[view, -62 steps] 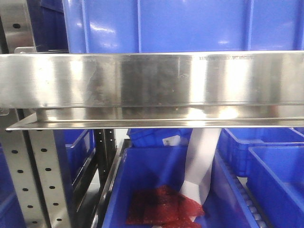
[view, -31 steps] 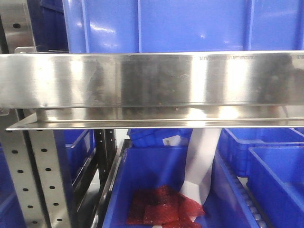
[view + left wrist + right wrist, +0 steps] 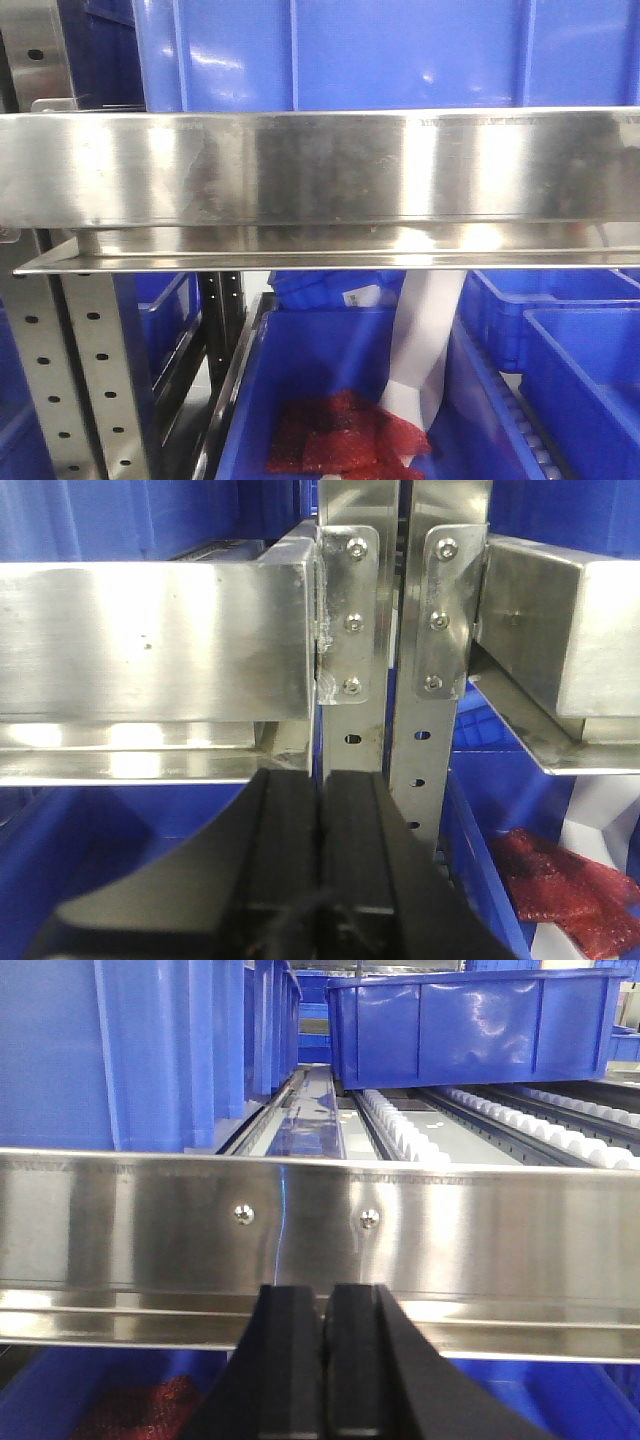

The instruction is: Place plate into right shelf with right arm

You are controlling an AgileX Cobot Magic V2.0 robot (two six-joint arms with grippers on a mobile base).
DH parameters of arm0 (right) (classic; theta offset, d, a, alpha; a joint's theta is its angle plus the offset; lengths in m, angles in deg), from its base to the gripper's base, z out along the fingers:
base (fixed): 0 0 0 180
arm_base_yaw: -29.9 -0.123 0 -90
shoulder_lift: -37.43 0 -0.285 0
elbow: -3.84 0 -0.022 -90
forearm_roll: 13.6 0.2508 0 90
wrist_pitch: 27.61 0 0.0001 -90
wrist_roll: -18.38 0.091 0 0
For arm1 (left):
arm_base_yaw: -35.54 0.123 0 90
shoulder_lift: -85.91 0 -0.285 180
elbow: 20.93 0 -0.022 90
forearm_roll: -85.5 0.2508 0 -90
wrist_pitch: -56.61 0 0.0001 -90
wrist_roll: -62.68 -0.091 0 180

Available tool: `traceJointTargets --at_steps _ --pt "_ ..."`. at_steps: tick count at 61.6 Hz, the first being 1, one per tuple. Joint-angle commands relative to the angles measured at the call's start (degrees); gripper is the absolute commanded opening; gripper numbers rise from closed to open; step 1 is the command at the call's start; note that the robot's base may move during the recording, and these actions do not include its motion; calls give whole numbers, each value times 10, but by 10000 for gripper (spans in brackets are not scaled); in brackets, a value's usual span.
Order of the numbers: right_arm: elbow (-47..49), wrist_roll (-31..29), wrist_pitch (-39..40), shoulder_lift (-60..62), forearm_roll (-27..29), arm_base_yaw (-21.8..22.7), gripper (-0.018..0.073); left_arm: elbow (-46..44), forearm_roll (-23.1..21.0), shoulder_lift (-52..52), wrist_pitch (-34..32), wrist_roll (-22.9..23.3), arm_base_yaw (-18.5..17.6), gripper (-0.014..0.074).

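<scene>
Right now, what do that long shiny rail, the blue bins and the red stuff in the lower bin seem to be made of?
The rail looks like brushed stainless steel: mirror-like glare, fine streaks. The blue bins look like glossy moulded plastic, with soft highlights and ribs. The red stuff looks like crinkled mesh or netting, but it is too blurred to be sure.

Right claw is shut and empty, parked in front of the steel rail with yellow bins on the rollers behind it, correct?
Not quite: the bins behind the steel rail are blue, not yellow, as the right wrist view shows. The right claw is shut and empty in front of that rail.
</scene>
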Motion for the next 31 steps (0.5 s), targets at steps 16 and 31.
traceJointTargets --at_steps 16,31 --pt "3 -6 47 8 0 4 30 5 -4 6 -48 2 -1 -47" --pt "3 -6 47 8 0 4 30 5 -4 6 -48 2 -1 -47"
